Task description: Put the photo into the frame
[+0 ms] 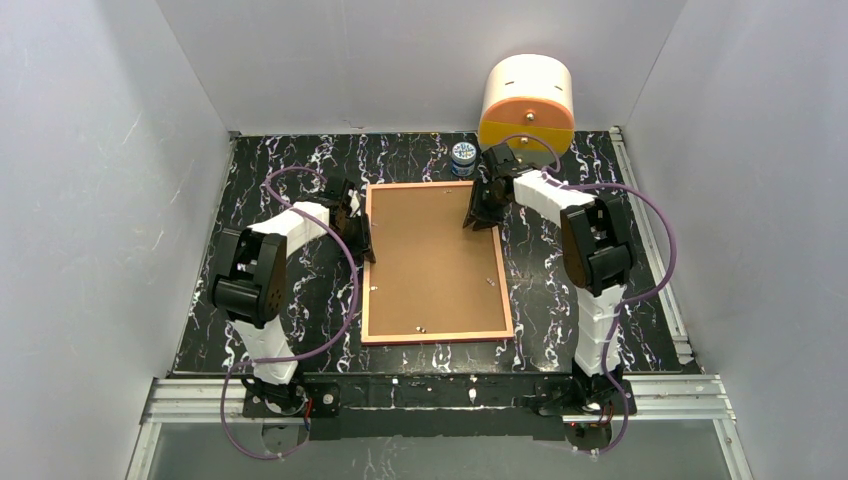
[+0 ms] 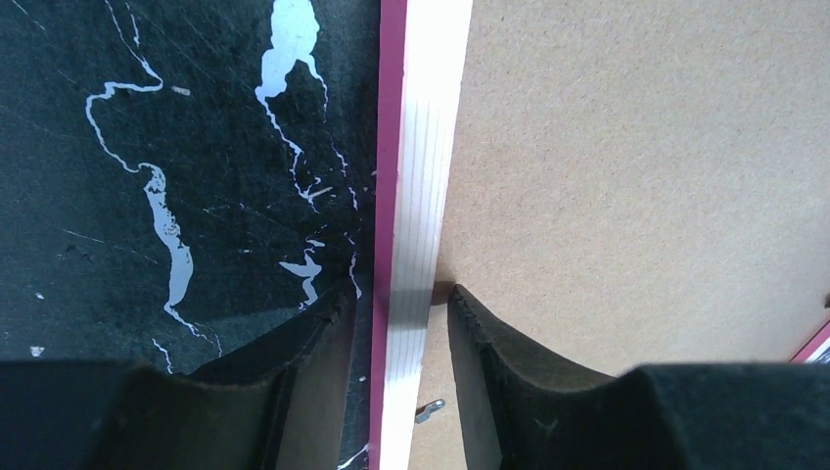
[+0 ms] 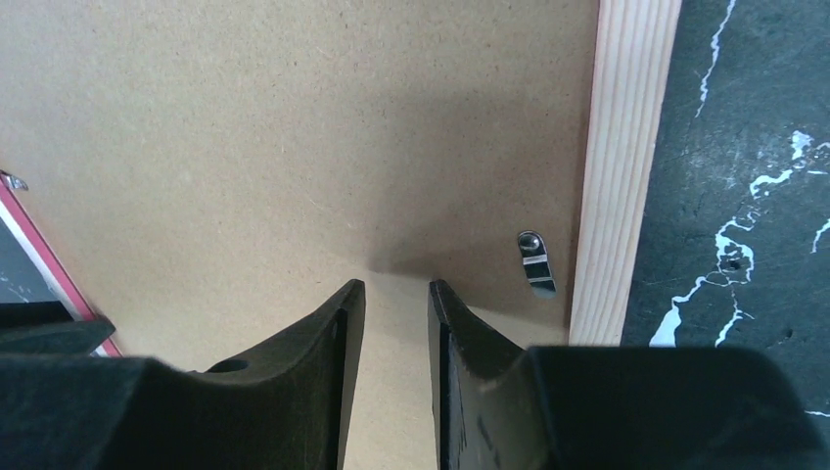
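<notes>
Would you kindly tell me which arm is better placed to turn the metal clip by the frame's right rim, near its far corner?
Right, I'd judge. The right gripper hovers over the backing board just beside that clip, while the left gripper straddles the frame at its opposite rim.

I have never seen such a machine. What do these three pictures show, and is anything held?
Two robot arms are bolted at the near edge of a black marbled table. The wide picture comes from a fixed camera above and behind them; the two close ones come from cameras on the wrists, showing each arm's two black fingers. On the table lies a picture frame, back up, with a brown backing board in it. Behind it stand a small blue-topped jar and a white and orange drum. The left gripper is open astride the frame's left rim. The right gripper, fingers a narrow gap apart, is over the board near a metal clip, holding nothing. No photo is visible.
</notes>
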You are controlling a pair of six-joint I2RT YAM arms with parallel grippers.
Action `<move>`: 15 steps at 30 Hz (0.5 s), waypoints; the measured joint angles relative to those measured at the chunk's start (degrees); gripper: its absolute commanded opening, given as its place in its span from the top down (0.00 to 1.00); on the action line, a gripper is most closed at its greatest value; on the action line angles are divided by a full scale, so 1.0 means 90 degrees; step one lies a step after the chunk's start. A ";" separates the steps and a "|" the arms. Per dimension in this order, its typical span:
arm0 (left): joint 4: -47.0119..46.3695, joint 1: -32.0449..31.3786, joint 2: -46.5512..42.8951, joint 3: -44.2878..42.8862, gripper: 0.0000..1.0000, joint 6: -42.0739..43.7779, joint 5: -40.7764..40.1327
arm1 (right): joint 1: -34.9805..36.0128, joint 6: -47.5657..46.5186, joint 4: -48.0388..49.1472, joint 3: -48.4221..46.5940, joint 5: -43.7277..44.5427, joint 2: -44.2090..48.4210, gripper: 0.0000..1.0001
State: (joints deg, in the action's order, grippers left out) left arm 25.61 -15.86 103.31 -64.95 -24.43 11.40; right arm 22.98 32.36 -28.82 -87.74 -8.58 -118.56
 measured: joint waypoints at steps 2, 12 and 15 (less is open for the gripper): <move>0.0022 0.0000 0.0000 -0.0002 0.64 0.0039 0.0000 | 0.0007 0.0007 -0.0029 -0.0027 0.0109 -0.0005 0.63; 0.0017 0.0007 0.0000 0.0000 0.68 0.0095 0.0000 | -0.0007 0.0087 -0.0192 -0.0148 0.0685 -0.0036 0.65; 0.0017 0.0019 0.0000 -0.0002 0.69 0.0095 0.0002 | -0.0061 0.0085 -0.0250 -0.0202 0.0872 -0.0051 0.65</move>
State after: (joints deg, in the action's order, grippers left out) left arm 25.76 -15.68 103.31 -64.97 -23.57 11.42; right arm 22.44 33.12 -31.07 -89.56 -0.73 -119.02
